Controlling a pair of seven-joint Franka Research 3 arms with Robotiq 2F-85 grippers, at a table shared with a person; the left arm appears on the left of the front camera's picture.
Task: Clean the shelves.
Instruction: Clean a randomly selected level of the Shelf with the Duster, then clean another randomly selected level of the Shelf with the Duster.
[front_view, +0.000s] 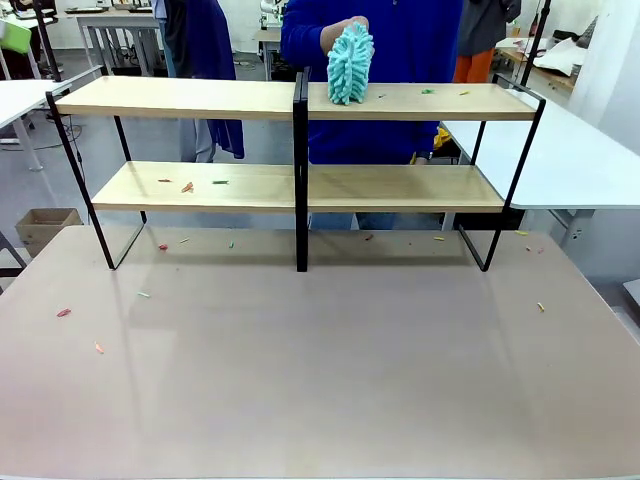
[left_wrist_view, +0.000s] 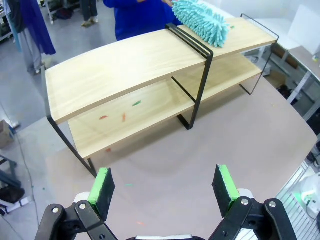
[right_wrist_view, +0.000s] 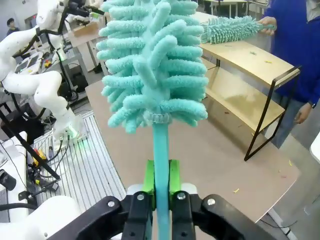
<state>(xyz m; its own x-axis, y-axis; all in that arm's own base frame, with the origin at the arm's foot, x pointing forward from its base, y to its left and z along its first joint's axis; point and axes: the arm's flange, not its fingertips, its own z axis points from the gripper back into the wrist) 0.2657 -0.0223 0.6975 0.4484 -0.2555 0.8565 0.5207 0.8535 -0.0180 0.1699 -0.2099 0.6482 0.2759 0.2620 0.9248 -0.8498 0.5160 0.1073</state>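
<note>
A two-tier rack of shelves (front_view: 180, 98), light wooden boards on a thin black frame, stands across the far half of a grey surface (front_view: 320, 380). Cleaning looks to be at an early stage. Small coloured scraps (front_view: 187, 186) lie on the lower board, a few sit on the right half of the top board, and more are scattered over the surface.

Behind the rack, a person's hand (front_view: 340, 30) holds a fluffy teal duster (front_view: 350, 62). Its head rests on the top board, just right of the central black upright.

The right gripper (right_wrist_view: 161, 172) is clamped tight on the thin teal handle of a second duster (right_wrist_view: 155, 65), whose fluffy head stands upright above the fingers. The shelves are well apart from it, off to one side. The left gripper (left_wrist_view: 164, 186) is spread wide with nothing between its green pads (left_wrist_view: 102, 186). It hovers above the surface, aimed at the front of the rack.

The next move probably calls for carrying the second duster to a board and sweeping the scraps off, keeping clear of the person's hand.
</note>
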